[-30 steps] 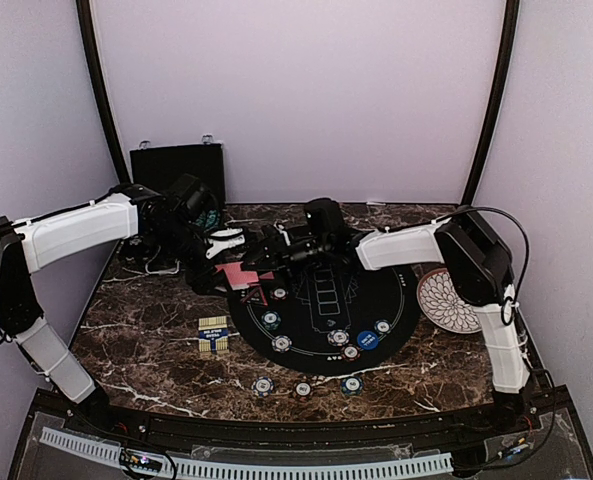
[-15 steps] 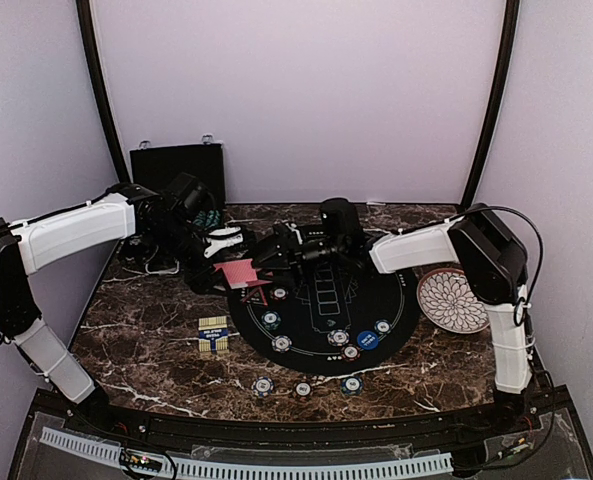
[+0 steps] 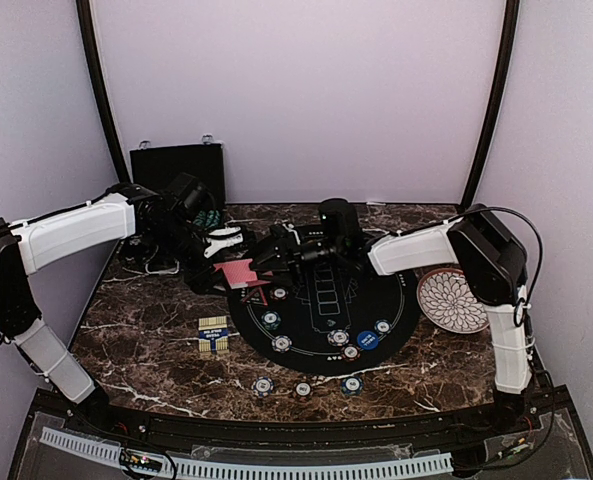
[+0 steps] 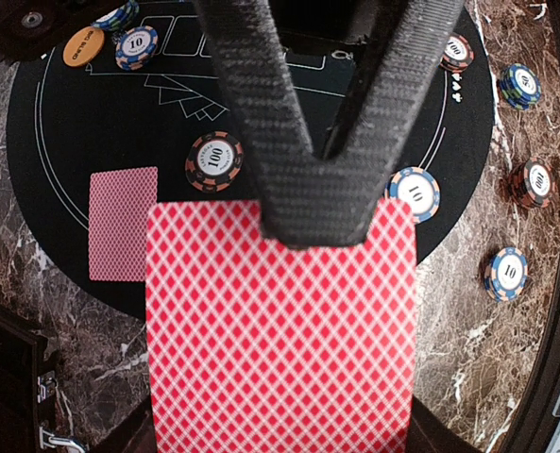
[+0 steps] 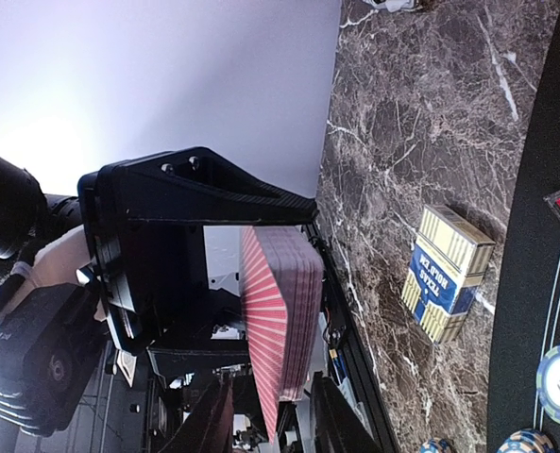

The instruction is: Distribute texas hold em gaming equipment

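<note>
My left gripper (image 3: pixel 221 268) (image 4: pixel 280 427) is shut on a deck of red-backed cards (image 3: pixel 238 272) (image 4: pixel 280 330), held above the left edge of the round black mat (image 3: pixel 396 300). My right gripper (image 3: pixel 262 258) (image 5: pixel 275 420) is open, its fingers (image 4: pixel 280 142) straddling the deck's (image 5: pixel 281 321) end. One red-backed card (image 4: pixel 123 224) lies face down on the mat. Striped chips (image 3: pixel 270 320) (image 4: pixel 214 161) and a blue button disc (image 3: pixel 367 340) lie on the mat. An orange button disc (image 4: pixel 83 45) lies at its rim.
A blue and yellow card box (image 3: pixel 213 334) (image 5: pixel 449 274) lies left of the mat. Three chips (image 3: pixel 303 389) sit near the front edge. A petal-pattern white plate (image 3: pixel 451 300) is at the right. A black case (image 3: pixel 176 165) stands at the back left.
The right arm shifted slightly right and its gripper settled at the deck. The left gripper has kept the deck almost still.
</note>
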Controlling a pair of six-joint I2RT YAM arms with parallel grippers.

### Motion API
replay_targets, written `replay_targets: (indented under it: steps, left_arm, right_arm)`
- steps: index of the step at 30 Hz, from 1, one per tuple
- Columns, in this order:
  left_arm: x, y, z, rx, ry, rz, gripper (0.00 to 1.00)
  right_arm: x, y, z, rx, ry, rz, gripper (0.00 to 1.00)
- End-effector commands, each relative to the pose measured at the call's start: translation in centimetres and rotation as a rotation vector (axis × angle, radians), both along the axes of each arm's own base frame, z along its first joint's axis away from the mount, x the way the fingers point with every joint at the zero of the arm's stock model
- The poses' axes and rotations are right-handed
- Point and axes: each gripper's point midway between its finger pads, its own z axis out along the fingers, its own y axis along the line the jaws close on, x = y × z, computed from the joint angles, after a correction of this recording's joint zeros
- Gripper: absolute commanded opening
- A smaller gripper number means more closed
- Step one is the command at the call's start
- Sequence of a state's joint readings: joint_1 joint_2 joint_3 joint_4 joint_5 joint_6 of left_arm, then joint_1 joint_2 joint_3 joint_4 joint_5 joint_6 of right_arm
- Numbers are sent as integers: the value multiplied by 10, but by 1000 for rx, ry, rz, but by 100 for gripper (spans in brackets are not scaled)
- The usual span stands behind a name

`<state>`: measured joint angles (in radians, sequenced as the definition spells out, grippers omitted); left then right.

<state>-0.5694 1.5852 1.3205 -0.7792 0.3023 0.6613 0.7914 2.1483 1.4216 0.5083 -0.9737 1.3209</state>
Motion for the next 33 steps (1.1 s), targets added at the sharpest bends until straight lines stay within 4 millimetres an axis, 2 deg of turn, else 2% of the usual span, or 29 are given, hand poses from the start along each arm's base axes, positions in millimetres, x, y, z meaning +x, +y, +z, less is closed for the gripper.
replay_targets:
  steps: [1, 9, 15, 23, 28, 33]
  left_arm:
    - [-3, 2, 14, -24, -25, -1, 7]
    - [-2, 3, 12, -14, -23, -1, 7]
    - [-2, 5, 10, -5, -20, 2, 7]
    - [0, 6, 10, 4, -20, 7, 7]
    - [1, 8, 10, 7, -20, 13, 6]
    - [1, 10, 7, 12, -2, 18, 6]
  right_arm:
    - [-6, 6, 24, 53, -47, 34, 24]
    - [-11, 9, 28, 62, -51, 57, 12]
    - [-1, -1, 32, 71, -44, 29, 1]
    - [18, -22, 41, 88, -48, -22, 0]
    - [44, -49, 44, 63, -80, -89, 0]
    - [95, -96, 23, -80, -142, -231, 0]
